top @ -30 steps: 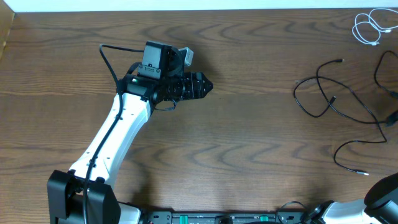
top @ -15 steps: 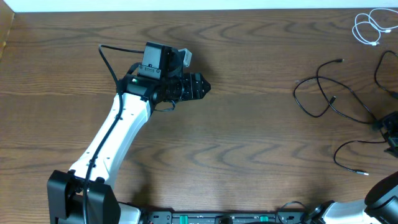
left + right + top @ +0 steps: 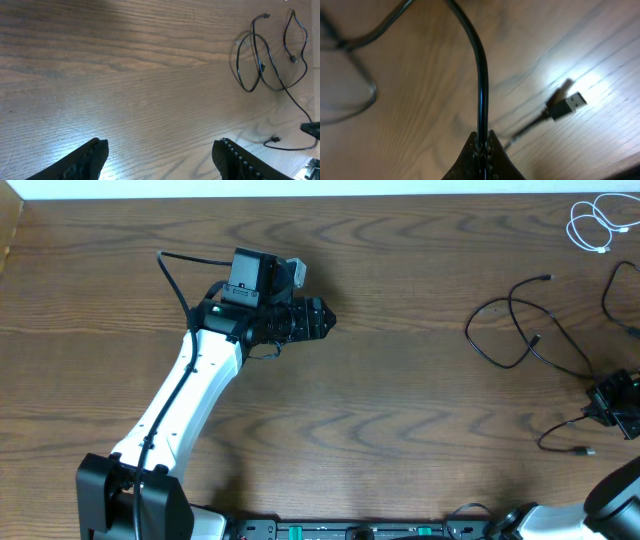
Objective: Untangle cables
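- Black cable [image 3: 481, 85] is pinched tight in your right gripper [image 3: 484, 142], jaws closed on it, with a USB plug [image 3: 567, 104] lying near.
- Its loose loops sprawl over the right side of your wooden table [image 3: 400, 400]. The white cable [image 3: 588, 225] is coiled at the far right corner, apart.
- Your left gripper [image 3: 160, 150] hangs wide open and empty, well apart from both.

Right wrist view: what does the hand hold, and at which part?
The right hand pinches the black cable mid-cord, away from its USB plug.
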{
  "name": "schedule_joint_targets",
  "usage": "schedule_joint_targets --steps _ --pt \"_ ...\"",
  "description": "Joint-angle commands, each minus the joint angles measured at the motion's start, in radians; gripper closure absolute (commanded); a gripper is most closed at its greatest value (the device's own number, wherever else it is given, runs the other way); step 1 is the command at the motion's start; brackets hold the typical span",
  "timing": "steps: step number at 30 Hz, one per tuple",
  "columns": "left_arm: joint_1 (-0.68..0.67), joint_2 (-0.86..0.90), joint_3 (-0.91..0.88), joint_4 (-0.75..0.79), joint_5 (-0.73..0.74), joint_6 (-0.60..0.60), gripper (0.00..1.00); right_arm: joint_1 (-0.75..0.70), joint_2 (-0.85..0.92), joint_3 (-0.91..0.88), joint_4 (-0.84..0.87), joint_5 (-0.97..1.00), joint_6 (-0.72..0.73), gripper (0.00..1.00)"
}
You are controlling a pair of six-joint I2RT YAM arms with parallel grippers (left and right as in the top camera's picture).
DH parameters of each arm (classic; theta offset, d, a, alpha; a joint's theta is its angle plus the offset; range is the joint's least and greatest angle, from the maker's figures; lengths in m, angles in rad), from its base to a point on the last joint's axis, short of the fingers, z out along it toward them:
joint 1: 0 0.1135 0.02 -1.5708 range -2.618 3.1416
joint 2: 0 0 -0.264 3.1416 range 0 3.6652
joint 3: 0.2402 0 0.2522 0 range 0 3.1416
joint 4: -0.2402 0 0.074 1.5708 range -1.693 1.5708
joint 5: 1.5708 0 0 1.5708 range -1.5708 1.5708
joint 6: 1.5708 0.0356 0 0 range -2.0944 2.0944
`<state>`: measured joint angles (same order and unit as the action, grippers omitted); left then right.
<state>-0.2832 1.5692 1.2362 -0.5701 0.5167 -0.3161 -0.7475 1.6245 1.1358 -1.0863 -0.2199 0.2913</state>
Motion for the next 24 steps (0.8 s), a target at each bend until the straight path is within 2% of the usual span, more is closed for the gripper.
schedule_joint_targets --steps 1,7,12,19,24 --pt "0.001 0.006 0.013 0.001 -0.014 0.013 0.28 0.018 -0.135 0.078 -0.034 -0.137 -0.1 0.99" --pt "0.001 0.006 0.013 0.002 -0.013 0.013 0.28 0.105 -0.324 0.262 -0.047 -0.249 -0.117 0.99" --pt "0.001 0.006 0.013 0.002 -0.014 0.013 0.28 0.169 -0.385 0.455 0.018 -0.413 -0.105 0.99" --pt "0.001 0.006 0.013 0.002 -0.013 0.013 0.28 0.219 -0.347 0.743 0.065 -0.419 -0.031 0.99" --pt "0.001 0.006 0.013 0.006 -0.013 0.013 0.28 0.245 -0.214 1.019 0.036 -0.419 -0.001 0.99"
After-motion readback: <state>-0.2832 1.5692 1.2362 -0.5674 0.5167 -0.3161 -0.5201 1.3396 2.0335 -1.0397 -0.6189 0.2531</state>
